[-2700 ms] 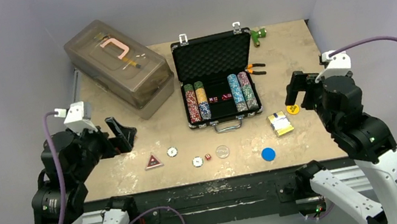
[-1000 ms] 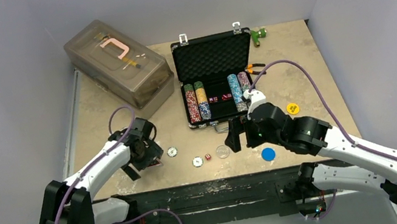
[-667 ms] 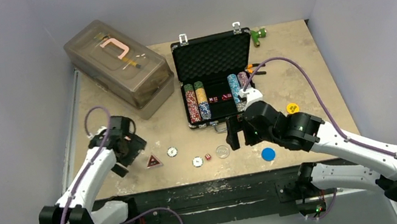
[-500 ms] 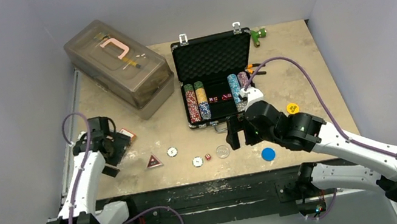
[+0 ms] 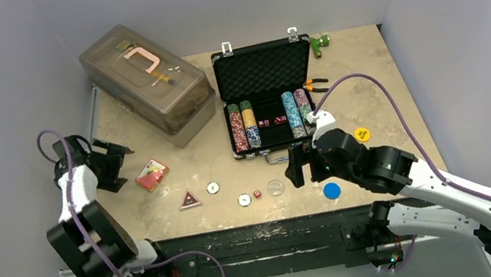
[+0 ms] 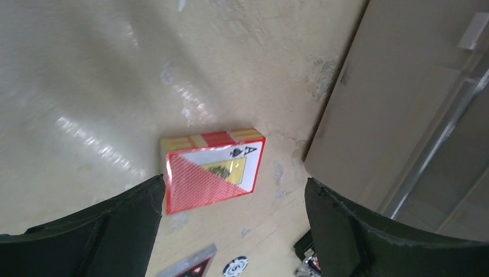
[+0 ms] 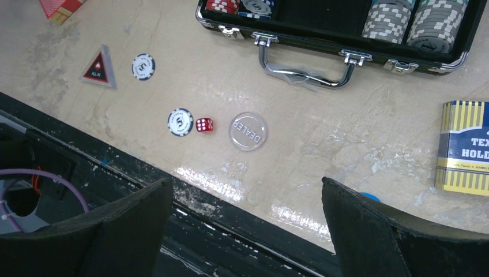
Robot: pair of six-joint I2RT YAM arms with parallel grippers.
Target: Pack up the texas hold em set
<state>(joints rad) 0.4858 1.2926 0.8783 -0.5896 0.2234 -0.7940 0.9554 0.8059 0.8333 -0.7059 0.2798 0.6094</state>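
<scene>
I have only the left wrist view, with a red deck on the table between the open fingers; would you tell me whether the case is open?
Observer: Yes, the case lies open at the far middle of the table, lid up, with rows of chips inside.
Operator: Thank you. Is another deck out on the table?
Observer: Yes, the right wrist view shows a blue-and-yellow deck lying flat on the table, right of the case's handle.
</scene>
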